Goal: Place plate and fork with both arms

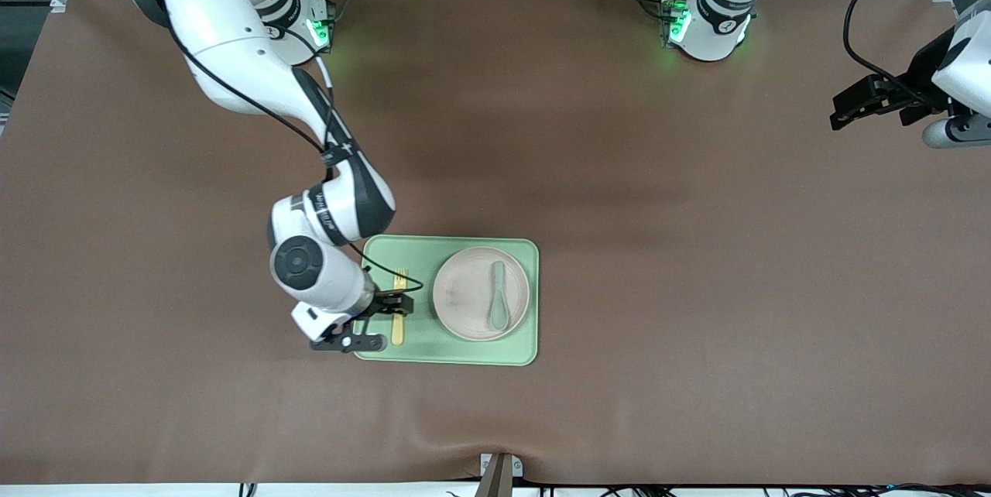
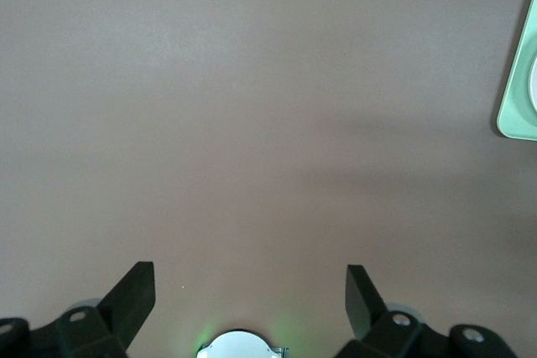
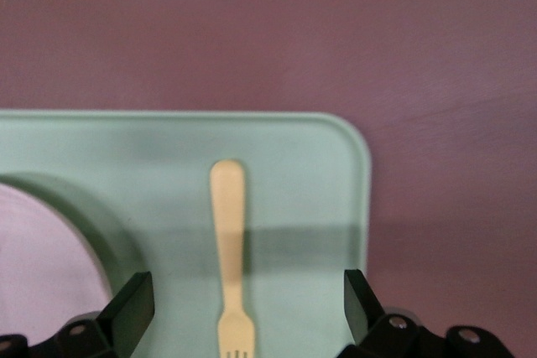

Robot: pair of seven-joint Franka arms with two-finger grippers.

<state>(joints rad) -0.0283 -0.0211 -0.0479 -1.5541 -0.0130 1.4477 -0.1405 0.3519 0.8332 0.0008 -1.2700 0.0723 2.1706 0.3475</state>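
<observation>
The pale beige-pink plate (image 1: 464, 297) lies in the light-green tray (image 1: 457, 351), and a grey-green spoon (image 1: 498, 297) lies on the plate. The pale yellow fork (image 1: 399, 327) lies flat in the tray beside the plate, toward the right arm's end, tines pointing away from the front camera. My right gripper (image 1: 396, 303) is open just over the fork, one finger on each side of it. In the right wrist view the fork (image 3: 228, 232) lies between the open fingers of the gripper (image 3: 243, 308), with the plate's edge (image 3: 33, 266) beside it. My left gripper (image 1: 844, 114) waits, open and empty.
The tray sits on the brown table cover, nearer to the front camera than the table's middle. The left gripper (image 2: 250, 291) hangs over bare cover at the left arm's end. A corner of the tray (image 2: 513, 115) shows in the left wrist view. The tray's rim (image 3: 319, 123) runs close round the fork.
</observation>
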